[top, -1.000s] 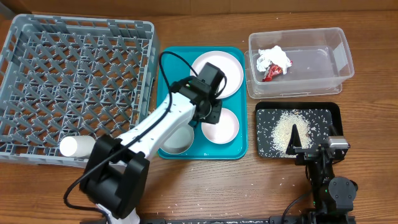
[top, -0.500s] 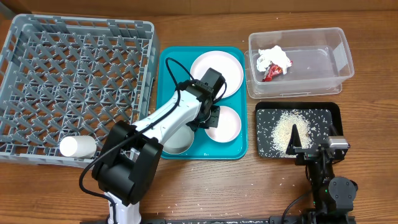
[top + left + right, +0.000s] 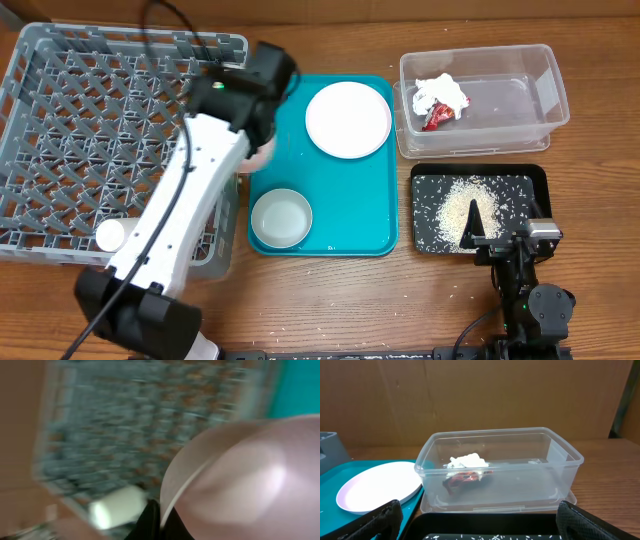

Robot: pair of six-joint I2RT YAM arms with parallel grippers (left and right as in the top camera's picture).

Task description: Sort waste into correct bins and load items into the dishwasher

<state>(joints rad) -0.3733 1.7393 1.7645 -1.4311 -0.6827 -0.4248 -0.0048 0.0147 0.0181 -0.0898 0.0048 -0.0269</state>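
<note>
Overhead view, upper centre-left: my left claw (image 3: 257,140) hangs over the seam where the large square grey plastic dish rack (image 3: 100,110) meets the teal tray (image 3: 360,200). It is clamped on the small round white plate (image 3: 263,156). From above, only a pale sliver of that plate shows under the wrist.

Left wrist view is badly blurred. The small plate fills its lower right, with the rim pinched at my dark finger (image 3: 150,521) at bottom centre and the rack's lattice behind it. A small white cup (image 3: 110,235) lies on its side at the lower left edge of the rack.

On the teal tray, the large round white plate (image 3: 347,118) sits upper right and the small whitish bowl (image 3: 281,218) lower left, apart from each other.

Upper right of the overhead frame:
- The clear rectangular plastic tub (image 3: 515,100) holds the crumpled white tissue (image 3: 442,92).
- The small red printed snack wrapper (image 3: 435,118) lies against the tissue's lower side.

Just below the tub is the shallow black rectangular tray (image 3: 535,180). Loose whitish rice grains (image 3: 455,205) are scattered over its floor, thickest in the middle. No stray grains lie on the wooden worktop (image 3: 380,300).

My right claw (image 3: 477,512) sits low at the lower right of the overhead frame, by the black tray's lower edge. In the right wrist view its two fingers are spread wide at the bottom corners with nothing between them. The tub is straight ahead and the large plate off to the left.
</note>
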